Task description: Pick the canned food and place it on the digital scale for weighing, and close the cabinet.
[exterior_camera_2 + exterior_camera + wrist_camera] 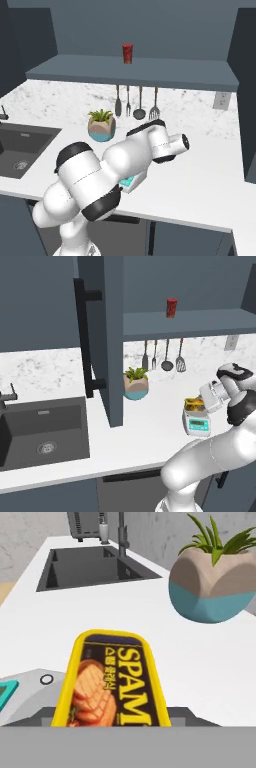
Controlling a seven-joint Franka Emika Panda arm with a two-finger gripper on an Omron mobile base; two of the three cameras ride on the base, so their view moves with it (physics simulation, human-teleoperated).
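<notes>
The canned food point(194, 404) sits on the digital scale point(197, 424) at the white bench's point(145, 431) front; whether the pincer point(201, 402) pinches it, I cannot tell. Beyond stand a potted plant point(136, 383), the sink point(42, 431), and the cabinet point(107, 331) with its door swung open.

Your arm point(107, 175) bulks across foreground, elbow low, wrist point(167, 144) reaching right over white counter point(200, 185). Teal corner of digital scale point(129, 182) peeks from under forearm, rest hidden. Potted plant point(102, 125) stands on counter behind arm. Four utensils point(135, 102) hang on marble backsplash below shelf. Red can point(127, 53) upright on cabinet shelf point(165, 70). Dark sink point(22, 147) at your left. Wall outlet point(220, 100) at right.
</notes>
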